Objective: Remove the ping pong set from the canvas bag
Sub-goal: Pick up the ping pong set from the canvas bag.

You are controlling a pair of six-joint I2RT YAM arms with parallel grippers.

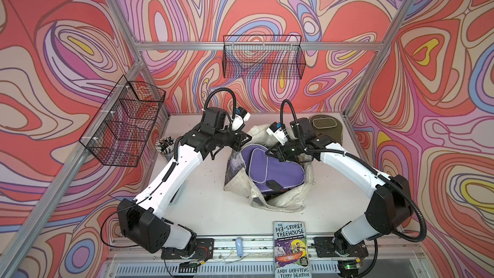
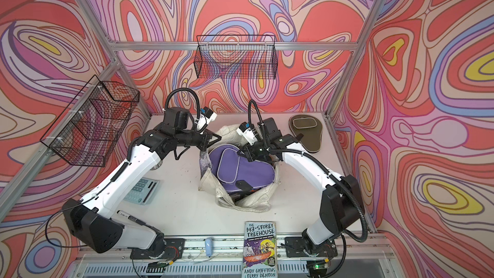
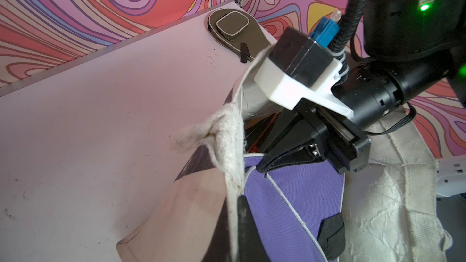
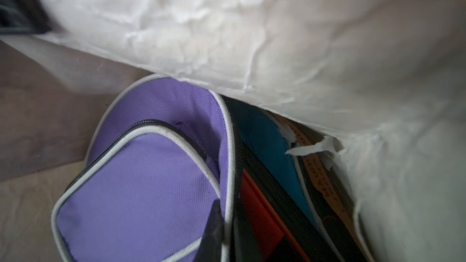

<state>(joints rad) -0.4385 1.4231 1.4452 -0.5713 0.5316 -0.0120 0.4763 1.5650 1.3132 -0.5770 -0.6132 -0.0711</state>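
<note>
The cream canvas bag [image 1: 283, 201] [image 2: 251, 204] lies open at mid-table. A purple paddle case [image 1: 270, 164] [image 2: 235, 167] of the ping pong set fills its mouth. My left gripper [image 1: 242, 143] [image 3: 239, 223] is shut on the bag's rim [image 3: 234, 172] on the left side. My right gripper [image 1: 272, 153] [image 4: 227, 225] is shut on the piped edge of the purple case [image 4: 141, 185]. Beside that case inside the bag are a blue case [image 4: 267, 142] and a red, black-edged pack [image 4: 257, 210]. An olive green case [image 1: 323, 127] [image 3: 230, 26] lies on the table at the back right.
A paperback book [image 1: 292, 250] lies at the front edge. Wire baskets hang on the back wall [image 1: 263, 57] and left wall [image 1: 125, 121]. A cup of pens [image 1: 167, 145] stands by the left arm, with a calculator [image 2: 141, 187] and a marker [image 2: 131, 216] under it.
</note>
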